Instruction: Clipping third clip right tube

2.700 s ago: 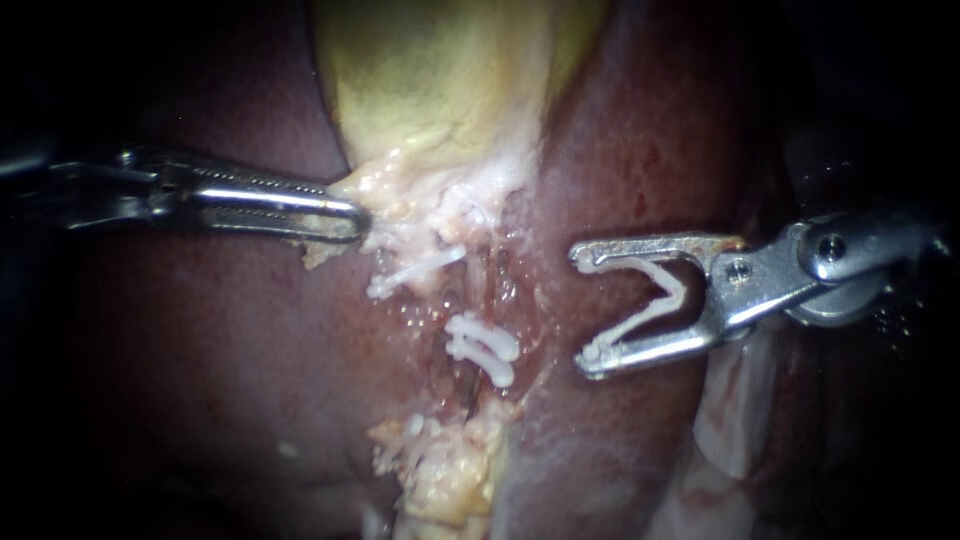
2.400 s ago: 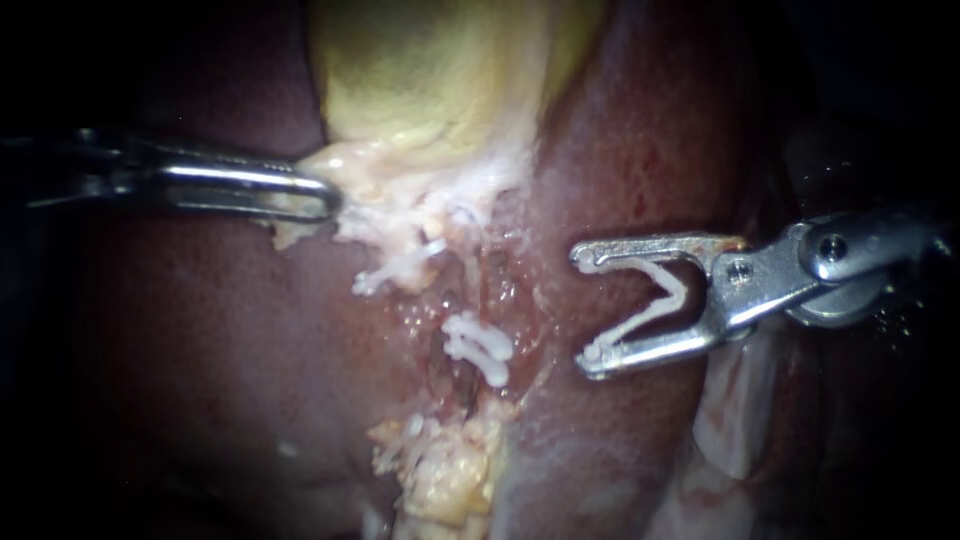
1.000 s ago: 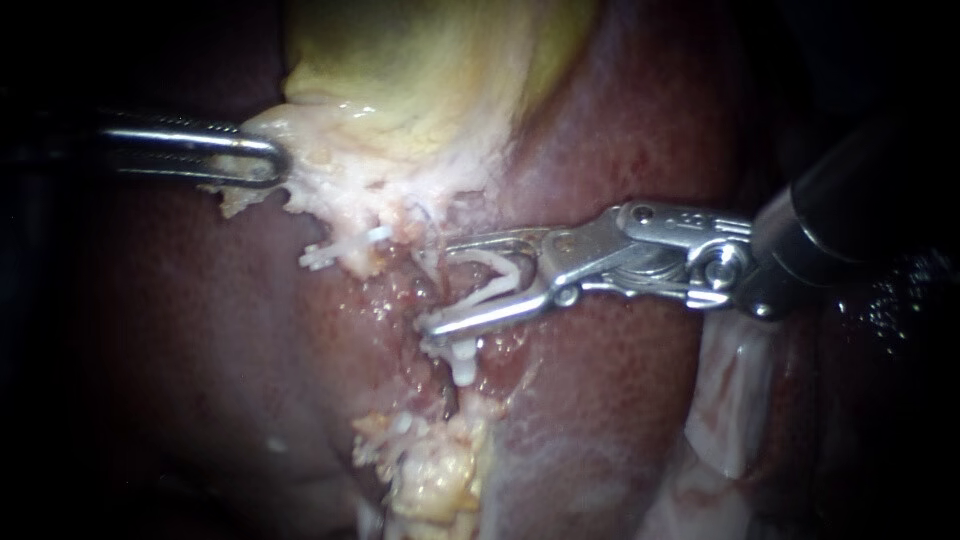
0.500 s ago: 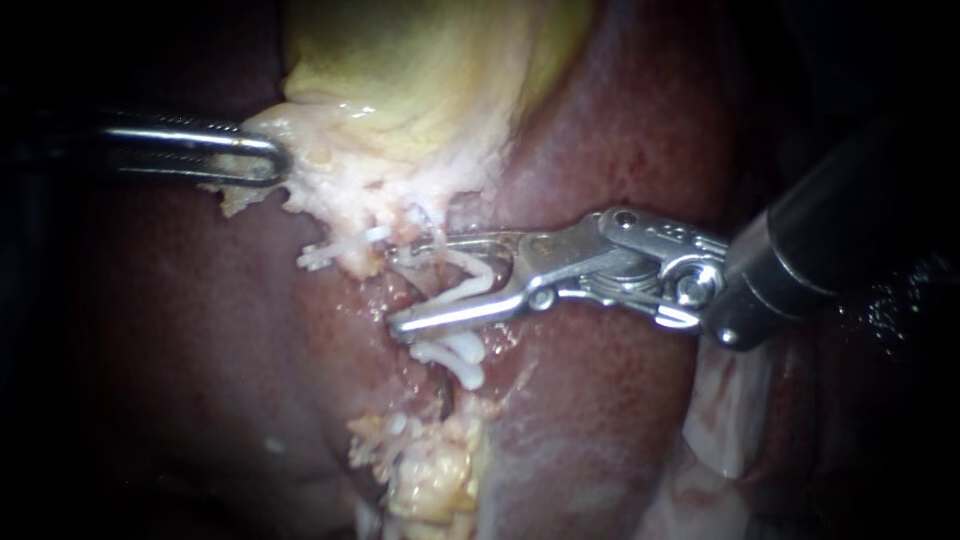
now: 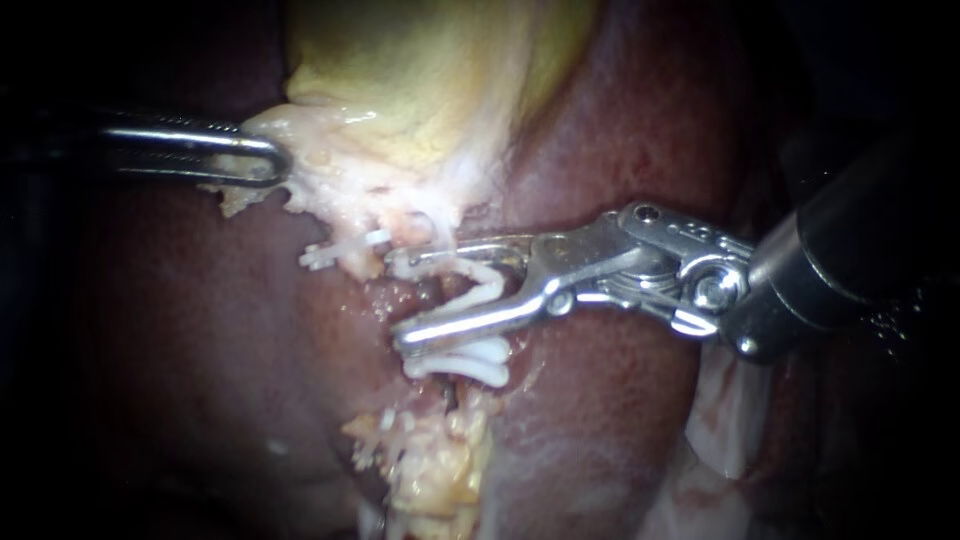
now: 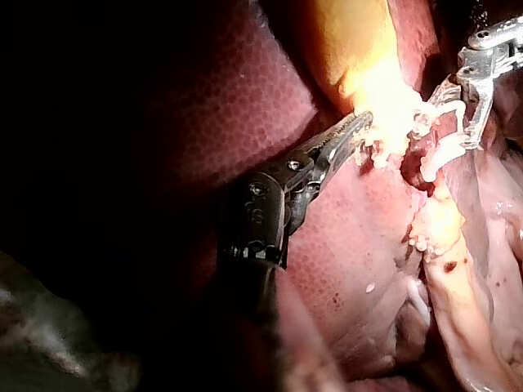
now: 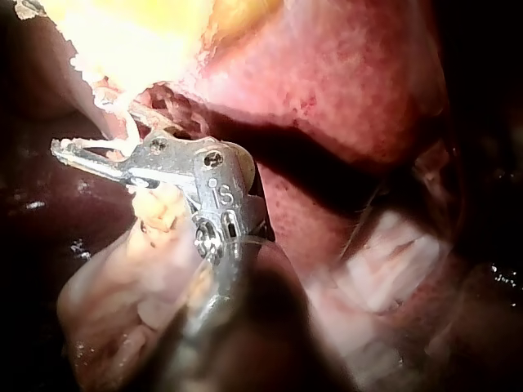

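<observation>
White clip [image 5: 488, 285] sits loaded in right instrument [image 5: 400, 300]. Its jaws are part open and grip only the clip, by its two legs. The legs straddle right tube [image 5: 432, 293], near view centre. Placed clips [image 5: 465, 362] are just at 6 o'clock of the lower jaw. Tube looks soft, slick and thin-walled, probably tears easily. Take it square across the bare stretch, tips past it. Left instrument [image 5: 270, 165] at 10 o'clock, jaws closed on gallbladder [image 5: 420, 80] edge.
</observation>
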Available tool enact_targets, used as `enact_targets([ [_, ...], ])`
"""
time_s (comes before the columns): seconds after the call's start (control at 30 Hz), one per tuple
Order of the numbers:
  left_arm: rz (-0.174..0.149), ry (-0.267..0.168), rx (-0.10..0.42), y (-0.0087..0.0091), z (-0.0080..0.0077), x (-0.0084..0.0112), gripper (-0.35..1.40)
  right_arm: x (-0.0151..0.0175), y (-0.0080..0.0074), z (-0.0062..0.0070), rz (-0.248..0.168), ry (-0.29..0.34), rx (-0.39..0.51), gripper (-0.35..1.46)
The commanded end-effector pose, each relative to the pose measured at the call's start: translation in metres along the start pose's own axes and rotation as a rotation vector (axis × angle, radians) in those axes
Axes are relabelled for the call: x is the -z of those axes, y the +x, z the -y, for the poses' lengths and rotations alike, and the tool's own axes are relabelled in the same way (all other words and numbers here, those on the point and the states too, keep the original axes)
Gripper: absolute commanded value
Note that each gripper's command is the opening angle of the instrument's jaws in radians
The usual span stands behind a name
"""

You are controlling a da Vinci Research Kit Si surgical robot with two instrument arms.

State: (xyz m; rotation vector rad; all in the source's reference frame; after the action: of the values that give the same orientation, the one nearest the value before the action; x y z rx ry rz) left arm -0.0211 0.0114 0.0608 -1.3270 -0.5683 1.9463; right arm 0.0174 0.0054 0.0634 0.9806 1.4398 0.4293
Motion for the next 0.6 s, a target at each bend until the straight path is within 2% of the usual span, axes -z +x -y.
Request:
enact_targets([
  [0.03, 0.0, -0.001, 0.0, 0.0, 0.0, 0.0, -0.35, 0.0, 0.0001, 0.0, 0.001, 0.001, -0.013, 0.37],
  [0.13, 0.0, -0.001, 0.0, 0.0, 0.0, 0.0, -0.35, 0.0002, 0.0007, 0.0, -0.008, -0.013, -0.07, 0.28],
  [0.27, 0.0, -0.001, 0.0, 0.0, 0.0, 0.0, -0.35, 0.0005, 0.0013, 0.0002, -0.012, -0.016, -0.102, 0.14],
  [0.4, 0.0, -0.001, 0.0, 0.0, 0.0, 0.0, -0.35, 0.0006, 0.0012, 0.0003, -0.018, -0.029, -0.12, -0.1],
  [0.5, 0.0, -0.001, 0.0, 0.0, 0.0, 0.0, -0.35, 0.0008, 0.001, 0.0003, -0.021, -0.034, -0.166, -0.35],
  [0.6, 0.0, -0.001, 0.0, 0.0, 0.0, 0.0, -0.35, 0.0009, 0.0008, 0.0005, -0.034, -0.071, -0.164, -0.35],
])
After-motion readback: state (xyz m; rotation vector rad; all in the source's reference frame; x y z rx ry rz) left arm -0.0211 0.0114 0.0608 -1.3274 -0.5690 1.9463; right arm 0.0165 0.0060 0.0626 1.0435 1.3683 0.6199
